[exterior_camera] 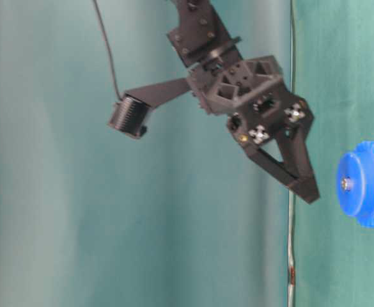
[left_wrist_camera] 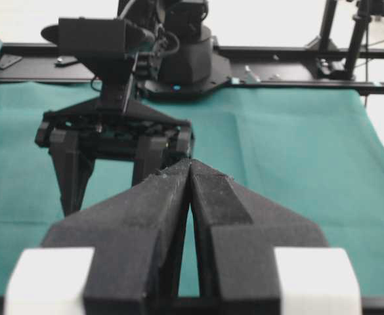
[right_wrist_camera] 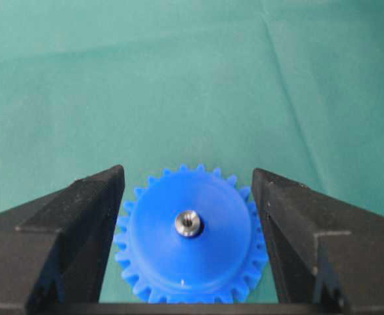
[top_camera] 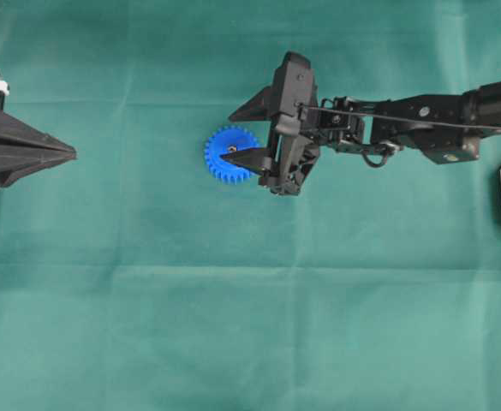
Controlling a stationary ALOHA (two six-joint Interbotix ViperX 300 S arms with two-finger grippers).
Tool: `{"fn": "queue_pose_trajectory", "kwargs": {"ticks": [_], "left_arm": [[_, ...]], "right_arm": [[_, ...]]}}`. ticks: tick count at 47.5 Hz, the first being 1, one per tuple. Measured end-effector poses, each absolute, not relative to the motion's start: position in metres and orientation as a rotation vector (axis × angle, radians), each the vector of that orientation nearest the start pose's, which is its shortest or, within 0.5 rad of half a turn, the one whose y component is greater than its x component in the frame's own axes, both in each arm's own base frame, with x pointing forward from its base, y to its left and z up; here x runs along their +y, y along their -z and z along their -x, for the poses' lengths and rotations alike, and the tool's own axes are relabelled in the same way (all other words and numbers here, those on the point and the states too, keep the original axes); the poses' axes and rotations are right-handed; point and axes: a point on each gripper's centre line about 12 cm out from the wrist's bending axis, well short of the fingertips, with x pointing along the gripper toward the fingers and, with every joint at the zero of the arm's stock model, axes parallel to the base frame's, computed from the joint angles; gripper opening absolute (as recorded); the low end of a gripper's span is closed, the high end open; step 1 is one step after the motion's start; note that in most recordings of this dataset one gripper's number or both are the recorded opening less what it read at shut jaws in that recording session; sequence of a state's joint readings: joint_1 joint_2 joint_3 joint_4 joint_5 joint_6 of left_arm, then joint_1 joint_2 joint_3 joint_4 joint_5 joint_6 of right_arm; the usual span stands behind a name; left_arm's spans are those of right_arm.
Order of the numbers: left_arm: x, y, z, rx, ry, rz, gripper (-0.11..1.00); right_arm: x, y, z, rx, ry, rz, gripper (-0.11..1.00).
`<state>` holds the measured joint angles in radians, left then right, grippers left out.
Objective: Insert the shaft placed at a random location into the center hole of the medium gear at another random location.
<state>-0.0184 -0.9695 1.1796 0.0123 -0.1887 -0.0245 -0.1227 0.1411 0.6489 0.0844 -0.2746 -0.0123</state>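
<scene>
Small silvery metal shaft is sitting in center of flat blue plastic toothed gear; gear lying on green cloth-covered table, w/ right gripper above gear.

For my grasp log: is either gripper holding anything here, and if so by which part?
Nothing is held. The right gripper is open and empty; the shaft sits in the medium gear. The left gripper is shut on nothing.

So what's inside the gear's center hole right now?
The shaft sits in the center hole of the medium gear, its silvery end showing above the blue face. How deep it goes cannot be seen; the gear covers it. The right gripper has its jaws open, clear of it.
</scene>
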Motion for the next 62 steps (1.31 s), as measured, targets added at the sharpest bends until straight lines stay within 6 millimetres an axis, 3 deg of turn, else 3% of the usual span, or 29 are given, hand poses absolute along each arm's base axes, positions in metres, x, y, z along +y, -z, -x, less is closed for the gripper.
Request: {"fn": "queue_pose_trajectory", "kwargs": {"ticks": [14,43,62], "left_arm": [[-0.004,-0.281,-0.198,0.02,0.021,0.012,0.0],[-0.004,-0.281,-0.198,0.02,0.022,0.012,0.0],[-0.004,-0.281,-0.198,0.02,0.022,0.012,0.0]], "right_arm": [[-0.05,-0.16,-0.392,0.496,0.157,-0.093,0.78],[-0.039,-0.183,-0.326,0.49,0.146,-0.092,0.78],[-0.039,-0.186,-0.315,0.479,0.148,-0.094,0.78]]}}
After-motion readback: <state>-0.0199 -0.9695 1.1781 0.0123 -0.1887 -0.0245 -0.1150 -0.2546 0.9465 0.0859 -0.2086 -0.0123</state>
